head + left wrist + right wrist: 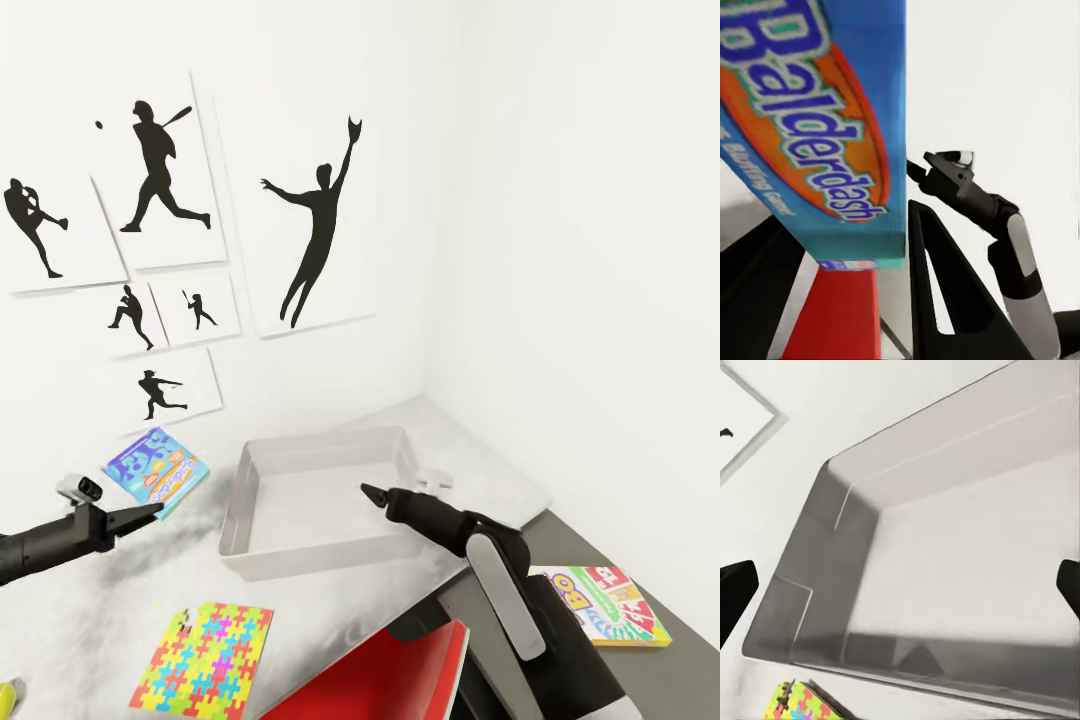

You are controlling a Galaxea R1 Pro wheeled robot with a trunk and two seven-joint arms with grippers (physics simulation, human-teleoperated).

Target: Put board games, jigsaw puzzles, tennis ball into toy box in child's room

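Beside the toy box: the grey open-topped rectangular toy box (320, 500) sits on the pale table (90, 620) in the white corner, and looks empty inside.
Left gripper: the left gripper (150, 512) pinches a blue-and-orange flat Balderdash board game box (157, 470), held in the air just to the left of the toy box, apart from its wall.
Game's long axis: tilted, its upper end leaning away from the toy box; in the left wrist view the board game (817, 127) stands between the dark fingers (945, 300).
Key relation: the toy box opening lies to the right of the held game, so I judge a rightward carry then a release.
Right gripper: the right gripper (372, 493) hovers over the toy box (945, 570), fingers spread wide, holding nothing.
Other toys: a multicoloured jigsaw puzzle (205, 660) lies in front of the toy box; another colourful board game (605, 603) lies to its right.
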